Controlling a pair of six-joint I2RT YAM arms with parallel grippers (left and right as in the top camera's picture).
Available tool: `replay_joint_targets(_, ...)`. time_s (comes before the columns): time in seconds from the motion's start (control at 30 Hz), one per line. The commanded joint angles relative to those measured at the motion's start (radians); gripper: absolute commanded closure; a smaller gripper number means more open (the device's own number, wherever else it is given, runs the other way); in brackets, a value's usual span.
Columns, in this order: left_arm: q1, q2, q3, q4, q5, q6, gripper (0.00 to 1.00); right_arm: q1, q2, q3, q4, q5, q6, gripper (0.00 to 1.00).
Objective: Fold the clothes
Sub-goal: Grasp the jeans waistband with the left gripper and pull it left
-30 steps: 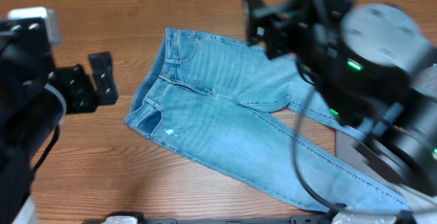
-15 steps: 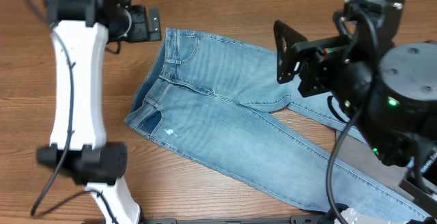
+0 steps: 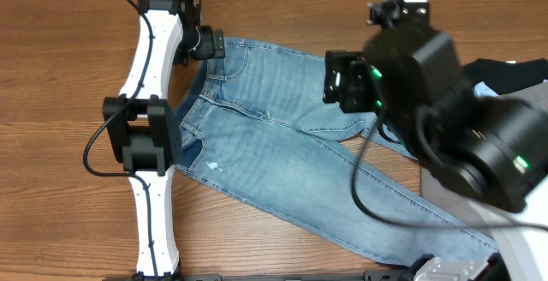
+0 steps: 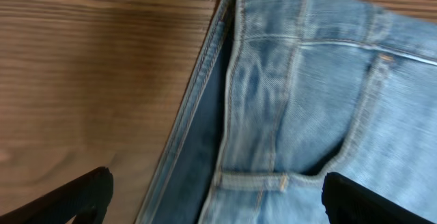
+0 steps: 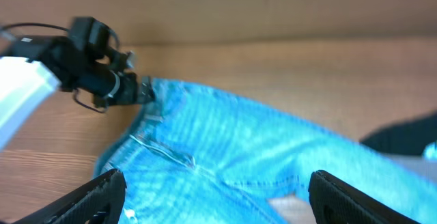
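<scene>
Since the earlier frames the left arm (image 3: 152, 58) has swung to the waistband (image 3: 195, 92).

Overhead: jeans (image 3: 291, 157) lie flat on the surface (image 3: 60, 101), waistband at 10 o'clock, legs running to 4 o'clock. The left claw (image 3: 211, 44) is at the waistband's 12 o'clock corner. The right claw (image 3: 332, 80) is over the upper leg.

Left wrist: claw (image 4: 215, 200) spread wide over the waistband edge, empty.

Right wrist: claw (image 5: 218, 197) spread, empty.

Advise pinching both denim layers before lifting.

Light-blue jeans (image 3: 282, 157) flat on table, legs spread toward right.
</scene>
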Motion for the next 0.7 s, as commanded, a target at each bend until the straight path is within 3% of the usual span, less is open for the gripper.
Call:
replay_joint_targets(0.0,-0.006,0.043,0.002,0.054,0.008,0.023,0.01,-0.017,0.023,0.007,-0.017,-0.020,0.077,0.10)
replay_joint_targets(0.07,-0.006,0.060,0.002,0.065,0.008,0.022,0.11,-0.017,0.027,0.007,-0.019,-0.020,0.078,0.10)
replay_joint_targets(0.2,-0.007,0.130,0.002,0.077,0.018,0.019,0.45,-0.017,0.027,0.007,-0.028,-0.031,0.078,0.10)
replay_joint_targets(0.4,-0.007,0.195,0.002,0.081,0.077,0.019,0.78,-0.017,0.027,0.007,-0.058,-0.035,0.097,0.10)
replay_joint_targets(0.43,-0.004,0.195,0.002,0.081,0.053,0.018,0.93,-0.017,0.027,0.007,-0.067,-0.035,0.097,0.11)
replay_joint_targets(0.6,0.060,0.194,0.019,-0.046,-0.348,-0.159,0.96,-0.017,0.026,0.007,-0.100,-0.044,0.101,0.12)
replay_joint_targets(0.67,0.113,0.190,0.026,-0.091,-0.418,-0.175,0.96,-0.017,0.026,0.007,-0.114,-0.046,0.113,0.13)
